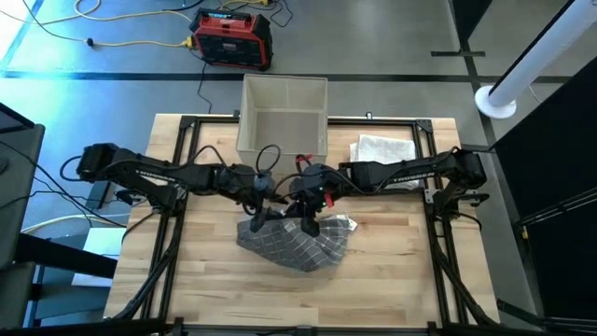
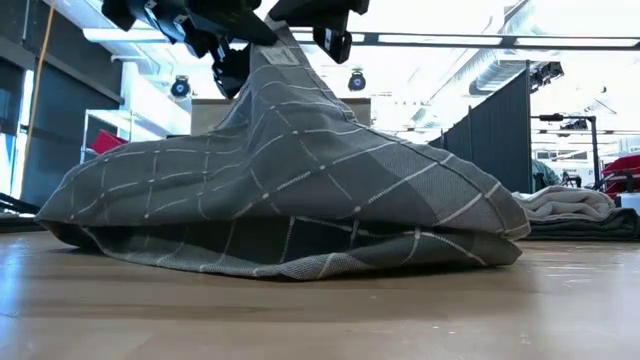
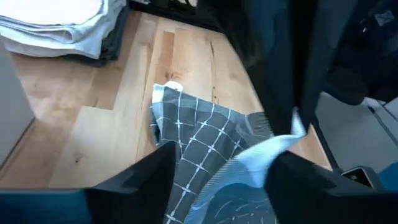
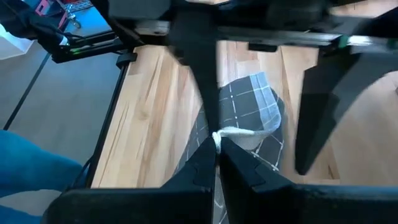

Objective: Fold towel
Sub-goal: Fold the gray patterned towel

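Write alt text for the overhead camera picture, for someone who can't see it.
Seen from above, two dark robot arms meet over the middle of a wooden table, the right gripper shut on a grey checked towel bunched beneath them and the left gripper at its other side. A beige bin and folded pale towels sit at the far edge.

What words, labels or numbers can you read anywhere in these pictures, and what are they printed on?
No text can be read for certain.
Left arm: pale lettering along the link, too small to read.
Right arm: pale lettering along the link, too small to read.
Red and black box on the floor: a label-like patch, too blurred to read.
Grey checked towel: a grid pattern only, no print visible.
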You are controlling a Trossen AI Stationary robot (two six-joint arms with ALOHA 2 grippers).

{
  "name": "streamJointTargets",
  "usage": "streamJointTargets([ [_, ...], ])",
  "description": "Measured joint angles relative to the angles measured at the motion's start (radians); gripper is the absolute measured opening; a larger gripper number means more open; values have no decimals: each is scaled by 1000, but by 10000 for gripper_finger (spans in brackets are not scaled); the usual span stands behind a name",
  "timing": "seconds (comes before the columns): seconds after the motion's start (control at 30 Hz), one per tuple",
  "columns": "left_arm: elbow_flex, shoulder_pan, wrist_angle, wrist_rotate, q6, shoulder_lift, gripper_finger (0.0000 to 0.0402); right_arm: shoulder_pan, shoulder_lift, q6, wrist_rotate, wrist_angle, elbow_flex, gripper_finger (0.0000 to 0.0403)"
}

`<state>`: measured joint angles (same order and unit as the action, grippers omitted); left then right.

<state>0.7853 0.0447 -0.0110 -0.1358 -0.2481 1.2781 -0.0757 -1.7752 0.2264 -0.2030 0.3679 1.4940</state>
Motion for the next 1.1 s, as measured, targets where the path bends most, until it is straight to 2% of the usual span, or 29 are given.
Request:
streamJointTargets([
  [0.13,0,-1,-4,-21,10,0,53,11,0,19,2,4,0,11],
  [0.2,0,0,-4,-32,18,0,15,18,3,31,11,15,0,27],
  [0.33,25,6,36,-66,-46,-14,11,39,56,45,18,102,11,62],
  [0.47,124,29,164,-70,-37,-72,4,53,155,44,44,259,40,82],
  [0.67,339,48,409,-65,7,-174,2,30,267,67,147,488,40,87],
  [0.8,422,68,639,-65,-22,-209,2,-5,285,69,158,575,-27,87],
  [0.93,427,119,876,-65,-113,-217,1,-34,285,71,120,559,-157,87],
  [1.1,427,207,1136,-65,-195,-185,1,-43,284,112,118,418,-348,88],
])
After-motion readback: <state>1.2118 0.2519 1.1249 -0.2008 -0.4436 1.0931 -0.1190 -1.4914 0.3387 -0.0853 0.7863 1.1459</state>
